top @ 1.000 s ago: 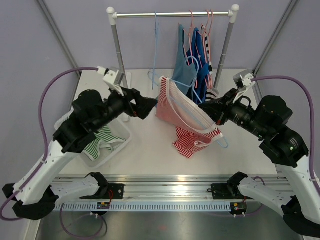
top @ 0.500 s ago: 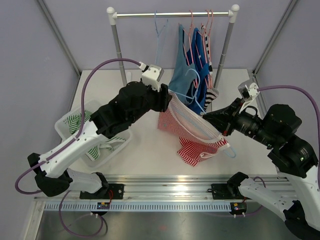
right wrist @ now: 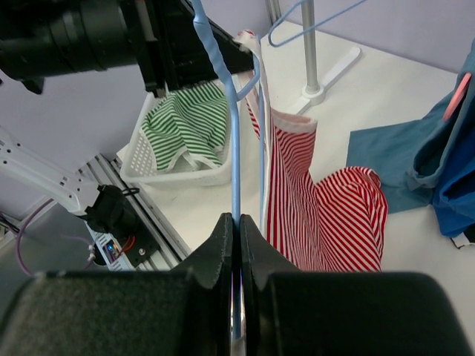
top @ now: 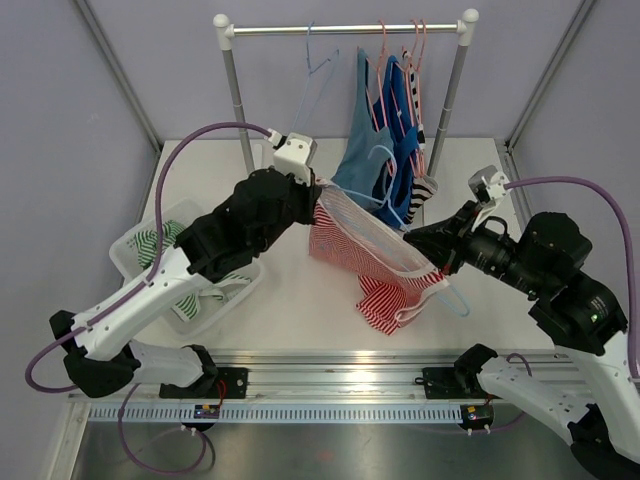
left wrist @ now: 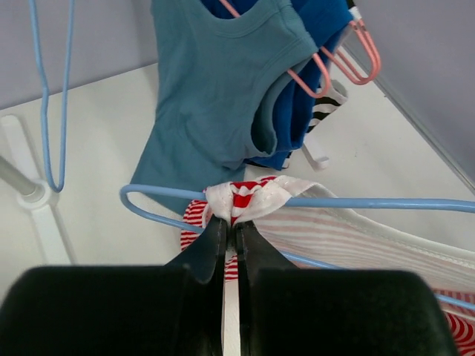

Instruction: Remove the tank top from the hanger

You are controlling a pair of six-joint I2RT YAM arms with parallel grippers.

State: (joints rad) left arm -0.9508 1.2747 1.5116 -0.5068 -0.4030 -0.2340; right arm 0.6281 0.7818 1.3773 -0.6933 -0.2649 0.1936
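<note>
A red-and-white striped tank top (top: 350, 245) hangs on a light blue hanger (top: 456, 300), held in the air over the table's middle. My left gripper (top: 316, 200) is at the hanger's left end. In the left wrist view the left gripper (left wrist: 231, 226) is shut on the tank top's white-edged strap (left wrist: 241, 199), which is bunched over the hanger wire (left wrist: 371, 202). My right gripper (top: 415, 240) holds the hanger's other side. In the right wrist view the right gripper (right wrist: 237, 222) is shut on the blue hanger wire (right wrist: 235, 148), and the striped tank top (right wrist: 326, 215) drapes just right of it.
A clothes rack (top: 340, 29) stands at the back with teal and blue tops (top: 365, 150) on pink hangers and an empty blue hanger (top: 312, 62). A white basket (top: 135, 250) holding a green-striped garment (right wrist: 185, 126) sits at the table's left.
My left arm swung in from the left to the hanger's left end and its jaws closed on the tank top's strap. The right gripper kept its hold on the hanger.
</note>
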